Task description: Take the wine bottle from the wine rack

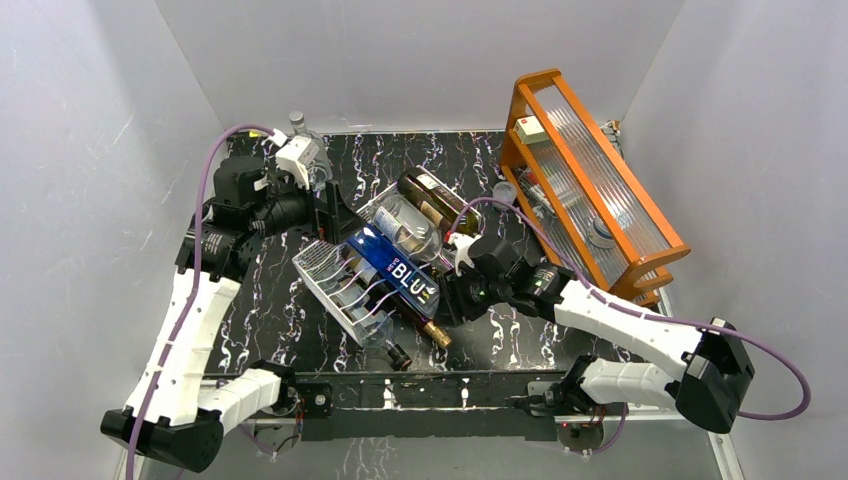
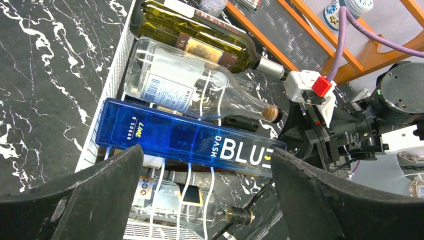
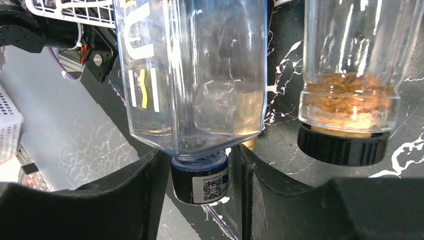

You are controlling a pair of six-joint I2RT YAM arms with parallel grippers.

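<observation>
The white wire wine rack [image 1: 325, 270] stands mid-table and holds several bottles. On top lies a blue square bottle [image 1: 395, 265] marked "BLU", its cap toward the right arm. My right gripper [image 1: 450, 290] is closing on that bottle's dark cap [image 3: 200, 182], one finger on each side, and the bottle still rests on the rack. My left gripper [image 1: 335, 212] is open and empty above the rack's far-left side. In its wrist view the blue bottle [image 2: 185, 137] lies between the spread fingers. A dark green wine bottle [image 1: 435, 195] and a clear bottle [image 1: 405, 225] lie behind it.
An orange wooden frame [image 1: 590, 180] with ribbed clear panels stands tilted at the back right. A small clear bottle [image 1: 305, 135] stands at the back left. A clear bottle [image 1: 375, 335] and a gold-tipped neck [image 1: 437, 335] stick out of the rack's near end. White walls enclose the table.
</observation>
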